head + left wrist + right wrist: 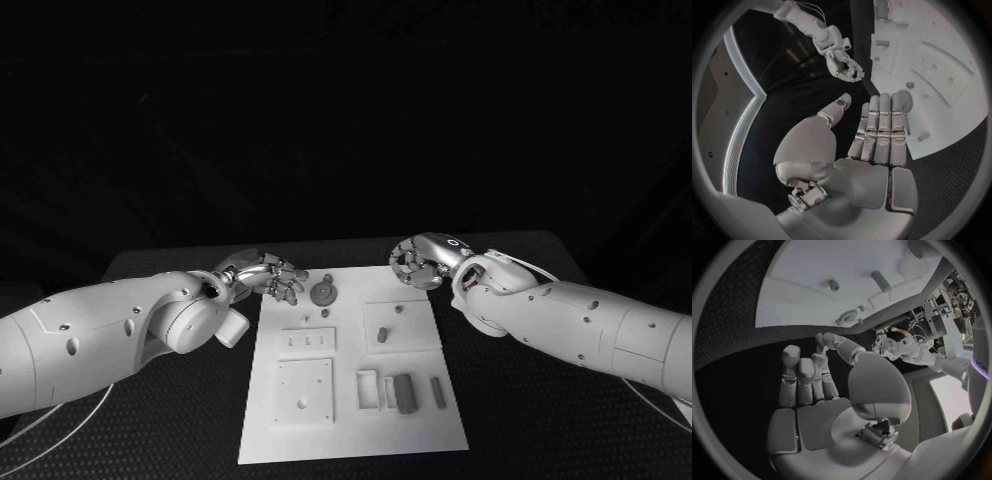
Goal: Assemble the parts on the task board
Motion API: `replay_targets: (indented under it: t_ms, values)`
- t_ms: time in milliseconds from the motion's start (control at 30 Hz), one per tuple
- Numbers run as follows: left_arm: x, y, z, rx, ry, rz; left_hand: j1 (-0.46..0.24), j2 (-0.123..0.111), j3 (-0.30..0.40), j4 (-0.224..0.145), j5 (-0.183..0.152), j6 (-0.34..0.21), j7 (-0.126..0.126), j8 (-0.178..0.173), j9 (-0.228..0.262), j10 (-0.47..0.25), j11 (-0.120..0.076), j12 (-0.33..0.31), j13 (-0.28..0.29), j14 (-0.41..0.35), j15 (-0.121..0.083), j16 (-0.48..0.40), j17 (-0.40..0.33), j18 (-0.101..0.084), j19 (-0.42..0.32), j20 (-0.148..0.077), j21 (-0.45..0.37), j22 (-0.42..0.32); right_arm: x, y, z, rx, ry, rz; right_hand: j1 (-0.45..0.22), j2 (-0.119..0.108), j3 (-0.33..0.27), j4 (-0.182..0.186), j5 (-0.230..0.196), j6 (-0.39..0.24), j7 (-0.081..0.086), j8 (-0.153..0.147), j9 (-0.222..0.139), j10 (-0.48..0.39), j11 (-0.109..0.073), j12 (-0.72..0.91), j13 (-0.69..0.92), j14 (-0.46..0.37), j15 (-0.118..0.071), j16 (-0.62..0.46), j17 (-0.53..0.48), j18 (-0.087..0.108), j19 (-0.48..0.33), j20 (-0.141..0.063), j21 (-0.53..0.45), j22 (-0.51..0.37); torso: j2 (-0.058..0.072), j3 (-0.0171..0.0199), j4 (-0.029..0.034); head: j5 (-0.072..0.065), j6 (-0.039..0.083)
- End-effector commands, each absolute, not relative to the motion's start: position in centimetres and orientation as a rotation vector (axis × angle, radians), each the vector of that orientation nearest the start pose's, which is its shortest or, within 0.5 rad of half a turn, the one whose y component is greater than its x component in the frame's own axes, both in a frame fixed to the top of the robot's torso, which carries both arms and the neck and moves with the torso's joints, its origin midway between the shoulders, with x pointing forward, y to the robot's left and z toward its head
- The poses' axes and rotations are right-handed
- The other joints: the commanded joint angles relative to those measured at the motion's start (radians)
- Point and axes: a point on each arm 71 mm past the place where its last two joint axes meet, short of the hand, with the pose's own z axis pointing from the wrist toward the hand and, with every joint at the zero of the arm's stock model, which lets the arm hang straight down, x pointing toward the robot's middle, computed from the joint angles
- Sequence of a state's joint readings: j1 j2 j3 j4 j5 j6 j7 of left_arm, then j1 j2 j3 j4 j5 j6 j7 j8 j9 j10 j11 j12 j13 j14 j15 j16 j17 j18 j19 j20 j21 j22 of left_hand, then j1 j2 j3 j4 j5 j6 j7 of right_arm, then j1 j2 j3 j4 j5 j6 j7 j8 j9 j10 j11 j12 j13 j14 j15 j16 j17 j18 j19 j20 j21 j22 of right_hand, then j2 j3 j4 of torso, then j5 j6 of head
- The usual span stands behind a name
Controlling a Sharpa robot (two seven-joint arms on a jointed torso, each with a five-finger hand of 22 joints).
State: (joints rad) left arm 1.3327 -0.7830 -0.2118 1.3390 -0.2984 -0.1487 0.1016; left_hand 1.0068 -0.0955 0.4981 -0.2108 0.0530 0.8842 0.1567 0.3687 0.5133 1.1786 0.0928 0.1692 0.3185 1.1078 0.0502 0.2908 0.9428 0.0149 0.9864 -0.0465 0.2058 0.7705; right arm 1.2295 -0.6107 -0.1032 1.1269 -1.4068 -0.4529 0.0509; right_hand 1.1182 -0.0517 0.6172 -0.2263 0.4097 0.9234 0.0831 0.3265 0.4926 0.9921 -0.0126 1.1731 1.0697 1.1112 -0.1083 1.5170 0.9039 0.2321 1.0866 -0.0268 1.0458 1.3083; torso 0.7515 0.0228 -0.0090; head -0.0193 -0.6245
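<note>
The white task board (353, 430) lies in the middle of the black table. At its far end lies a round grey part (326, 293) with a small tab; the same round part (847, 317) shows in the right wrist view. A short peg (382, 335) stands in a raised plate. Two grey bars (405, 392) lie near the board's right side. My left hand (271, 278) hovers at the far left corner, fingers bent (879, 125), holding nothing. My right hand (423, 260) hovers at the far right corner, fingers loosely bent (811, 385), holding nothing.
Two white plates (307, 342) with small holes sit on the board's left half. Black table (534, 420) surrounds the board on all sides. The hands face each other across the board's far edge, with a gap between them.
</note>
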Motion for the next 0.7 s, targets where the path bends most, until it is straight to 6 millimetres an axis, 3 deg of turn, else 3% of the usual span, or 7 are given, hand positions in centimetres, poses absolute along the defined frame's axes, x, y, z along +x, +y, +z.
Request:
replay_targets:
  t_ms: [33, 200, 267, 400, 700]
  values:
    - [52.2, 21.8, -20.2, -0.807, 1.888, -1.121, -0.022, -0.004, -0.002, 0.012, -0.004, 0.007, -0.001, -0.006, -0.005, 0.011, 0.000, 0.000, 0.002, 0.003, 0.002, -0.006, 0.003, -0.003, 0.002, -0.002, -0.006, 0.002, 54.5, -17.9, -19.7, -0.088, 1.593, 0.614, -0.014, 0.000, 0.000, 0.002, 0.000, 0.116, 0.010, 0.043, 0.064, 0.008, -0.001, 0.004, -0.002, 0.005, -0.002, 0.004, 0.000, 0.030, 0.007, 0.000, 0.007, 0.018, -0.011, -0.0005, -0.0076, 0.007, 0.002]
    - [52.6, 20.3, -20.6, -0.805, 1.921, -1.083, -0.055, -0.014, -0.013, 0.028, -0.004, -0.007, -0.007, -0.023, -0.016, -0.006, 0.009, -0.013, -0.001, -0.005, 0.005, -0.014, 0.006, -0.003, -0.005, 0.001, -0.011, 0.004, 53.5, -14.9, -19.5, -0.111, 1.622, 0.664, -0.031, -0.005, -0.001, 0.014, 0.000, 0.116, 0.009, 0.043, 0.068, 0.008, -0.001, 0.002, -0.002, 0.006, -0.004, 0.002, -0.001, 0.030, 0.007, -0.001, 0.006, 0.017, -0.025, -0.0015, -0.0172, 0.026, 0.004]
    - [52.8, 19.7, -20.7, -0.807, 1.919, -1.075, -0.074, -0.003, -0.038, 0.021, -0.003, -0.019, -0.011, -0.035, -0.024, -0.013, 0.012, -0.020, -0.001, -0.007, 0.006, -0.017, 0.010, -0.001, -0.010, 0.002, -0.015, 0.006, 53.1, -14.0, -19.4, -0.120, 1.626, 0.677, -0.036, -0.009, -0.002, 0.018, -0.001, 0.116, 0.009, 0.042, 0.069, 0.008, -0.002, 0.001, -0.003, 0.006, -0.004, 0.001, -0.001, 0.030, 0.007, -0.001, 0.005, 0.017, -0.032, -0.0020, -0.0196, 0.034, 0.002]
    - [52.8, 19.1, -21.2, -0.826, 1.908, -1.056, -0.100, 0.004, -0.059, 0.024, -0.004, -0.014, -0.009, -0.036, -0.027, -0.013, 0.013, -0.023, -0.001, -0.007, 0.006, -0.020, 0.013, 0.000, -0.010, 0.003, -0.017, 0.007, 52.6, -12.4, -19.3, -0.140, 1.627, 0.698, -0.046, -0.018, -0.004, 0.025, -0.001, 0.116, 0.008, 0.042, 0.071, 0.008, -0.002, 0.000, -0.003, 0.006, -0.005, 0.001, -0.001, 0.030, 0.008, -0.001, 0.005, 0.016, -0.039, -0.0003, -0.0210, 0.047, 0.000]
    - [52.5, 17.8, -22.0, -0.858, 1.898, -1.079, -0.117, 0.010, -0.076, 0.020, -0.004, -0.006, -0.008, -0.037, -0.031, -0.011, 0.011, -0.025, 0.001, -0.006, 0.005, -0.023, 0.018, 0.003, -0.009, 0.003, -0.020, 0.009, 51.6, -9.9, -19.5, -0.165, 1.624, 0.732, -0.065, -0.045, -0.009, 0.047, -0.001, 0.115, 0.006, 0.041, 0.077, 0.009, -0.004, 0.000, -0.003, 0.009, -0.007, 0.000, -0.001, 0.030, 0.012, -0.004, 0.004, 0.015, -0.053, -0.0021, -0.0229, 0.059, -0.005]
